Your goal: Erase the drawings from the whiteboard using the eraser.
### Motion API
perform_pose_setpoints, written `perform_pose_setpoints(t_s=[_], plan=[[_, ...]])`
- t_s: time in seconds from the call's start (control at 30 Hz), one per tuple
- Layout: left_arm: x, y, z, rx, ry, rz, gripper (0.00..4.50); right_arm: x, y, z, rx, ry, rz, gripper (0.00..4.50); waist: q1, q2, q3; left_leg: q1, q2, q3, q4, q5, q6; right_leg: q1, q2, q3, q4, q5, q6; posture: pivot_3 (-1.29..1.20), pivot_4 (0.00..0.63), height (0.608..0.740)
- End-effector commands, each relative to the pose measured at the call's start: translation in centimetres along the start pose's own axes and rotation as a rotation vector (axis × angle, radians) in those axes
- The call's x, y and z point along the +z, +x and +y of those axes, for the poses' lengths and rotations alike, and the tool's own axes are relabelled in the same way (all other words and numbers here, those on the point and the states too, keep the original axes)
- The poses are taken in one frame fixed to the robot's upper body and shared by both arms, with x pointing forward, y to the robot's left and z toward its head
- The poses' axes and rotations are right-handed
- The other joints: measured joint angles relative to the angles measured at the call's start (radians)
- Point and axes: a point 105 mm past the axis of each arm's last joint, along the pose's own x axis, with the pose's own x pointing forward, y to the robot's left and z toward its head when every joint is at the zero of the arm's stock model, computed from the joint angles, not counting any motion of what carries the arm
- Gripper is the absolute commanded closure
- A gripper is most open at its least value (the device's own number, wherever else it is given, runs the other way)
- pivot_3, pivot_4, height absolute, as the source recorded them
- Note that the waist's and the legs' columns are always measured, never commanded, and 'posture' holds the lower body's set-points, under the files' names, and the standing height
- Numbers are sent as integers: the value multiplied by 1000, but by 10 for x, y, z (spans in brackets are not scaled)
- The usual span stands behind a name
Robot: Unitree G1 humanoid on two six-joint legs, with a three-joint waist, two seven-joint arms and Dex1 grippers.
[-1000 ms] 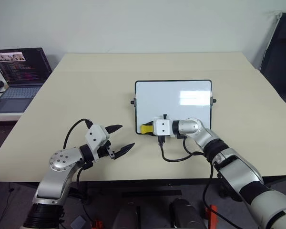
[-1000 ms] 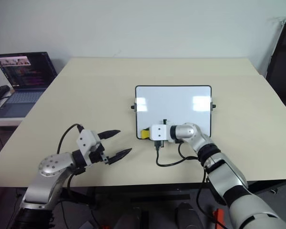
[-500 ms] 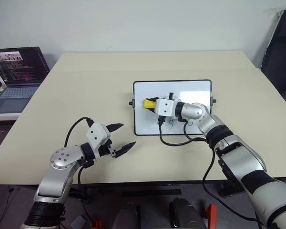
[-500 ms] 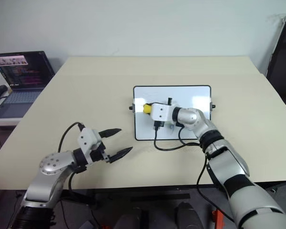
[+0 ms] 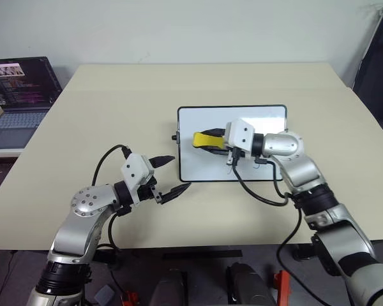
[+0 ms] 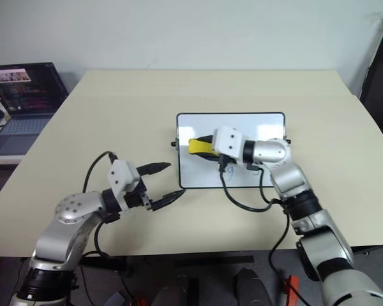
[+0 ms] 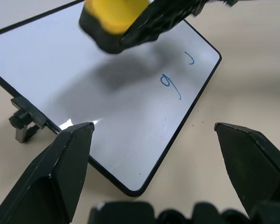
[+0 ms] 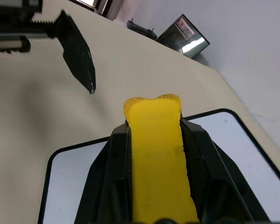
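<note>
This is looking like an office or a robotics lab room. A wide, pale beige rectangular desk (image 5: 115, 121) is standing against a plain white wall (image 5: 179, 29), carrying a small glossy whiteboard with a thin black frame (image 5: 268, 118) near its centre. At ten o'clock, an open dark laptop with lit code-like text on its screen (image 5: 19, 83) is sitting on a lower side surface. At two o'clock, a dark upright object (image 5: 378, 57), unclear in kind, is leaning by the wall.
</note>
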Motion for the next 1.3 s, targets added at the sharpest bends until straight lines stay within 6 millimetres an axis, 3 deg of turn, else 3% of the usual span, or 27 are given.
perform_pose_setpoints(t_s=[0.03, 0.23, 0.43, 1.3], plan=[[9, 5, 0, -21, 22, -40, 0, 2, -26, -19, -59, -28, 44, 3383, 2, 0, 0, -1, 0, 0, 0, 0, 0, 0, 0, 0, -1, 0, 0, 0, 150, 740], [3, 7, 3, -38, 25, -21, 0, -23, -70, -41, -172, -13, 174, 3384, 1, 0, 0, -2, 1, 2, -1, 0, 0, 0, 0, 0, -8, 0, 1, 0, 150, 740], [0, 7, 4, -43, 28, -14, 0, -32, -85, -54, -236, -23, 218, 3384, -1, -1, 0, -3, 1, 3, -1, -1, -1, 0, 0, 1, -9, 0, 1, 0, 150, 740], [1, 9, 7, -53, 56, -11, 0, -28, -88, -63, -252, -54, 207, 3388, 0, -1, 0, -3, 1, 3, -1, -1, -1, 0, 0, 1, -8, 0, 1, 0, 150, 740]])
